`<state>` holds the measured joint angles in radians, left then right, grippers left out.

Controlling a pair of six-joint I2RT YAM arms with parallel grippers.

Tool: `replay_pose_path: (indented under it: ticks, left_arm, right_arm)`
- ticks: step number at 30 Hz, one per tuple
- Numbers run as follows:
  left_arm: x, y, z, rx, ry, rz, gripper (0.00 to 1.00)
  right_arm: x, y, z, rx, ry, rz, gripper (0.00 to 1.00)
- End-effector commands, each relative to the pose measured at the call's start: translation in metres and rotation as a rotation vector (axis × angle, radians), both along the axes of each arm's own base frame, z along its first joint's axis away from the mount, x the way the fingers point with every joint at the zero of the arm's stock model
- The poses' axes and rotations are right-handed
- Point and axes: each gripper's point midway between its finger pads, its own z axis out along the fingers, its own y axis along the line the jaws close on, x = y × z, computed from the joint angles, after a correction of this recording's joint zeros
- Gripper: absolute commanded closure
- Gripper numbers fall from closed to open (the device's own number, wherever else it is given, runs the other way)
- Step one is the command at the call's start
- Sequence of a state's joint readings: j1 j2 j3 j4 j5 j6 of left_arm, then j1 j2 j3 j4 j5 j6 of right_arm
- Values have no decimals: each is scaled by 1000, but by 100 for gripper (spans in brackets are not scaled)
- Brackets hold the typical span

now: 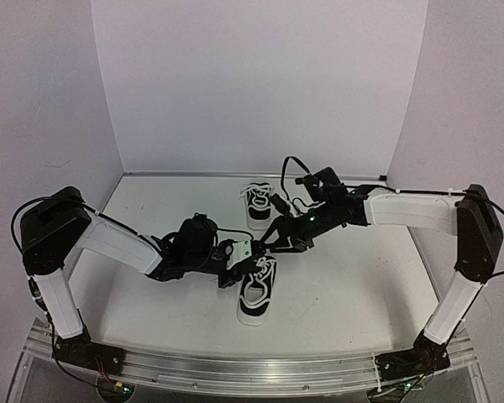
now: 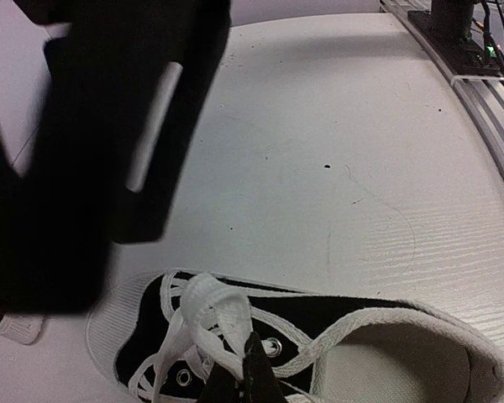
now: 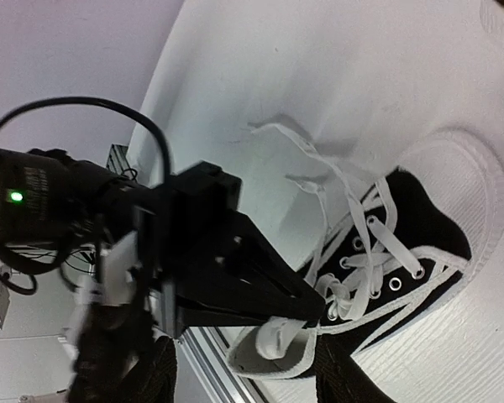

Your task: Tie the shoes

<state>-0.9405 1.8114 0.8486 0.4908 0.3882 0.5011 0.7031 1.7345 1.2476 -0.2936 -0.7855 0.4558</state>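
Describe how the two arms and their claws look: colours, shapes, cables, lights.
Both the left arm and right arm have white links between bulky black joints. The left claw and right claw are black, with wedge-shaped fingers. Black cables loop off both arms; a green light glows on the left one's wrist.

Black sneaker (image 3: 433,239) upright, left end effector (image 3: 322,307) pinching white laces (image 3: 359,270)

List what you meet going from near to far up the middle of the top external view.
Metal rail → near shoe → far shoe → back wall.
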Motion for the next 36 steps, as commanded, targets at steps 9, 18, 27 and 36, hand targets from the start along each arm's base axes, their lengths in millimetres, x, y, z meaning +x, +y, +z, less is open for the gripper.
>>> replay_pose_path:
  ticks: [9,18,27,36]
  left_arm:
    - [12,-12,25,-55,-50,7,100]
    - [14,-14,26,-53,-52,8,100]
    - [17,-13,24,-46,-48,26,100]
    - [19,-13,26,-45,-56,34,100]
  right_arm:
    - [-5,21,-26,15,53,-3,52]
    - [-8,23,-39,-14,71,0,71]
    - [-13,21,-40,-33,73,10,80]
    - [-18,13,-43,-70,76,0,87]
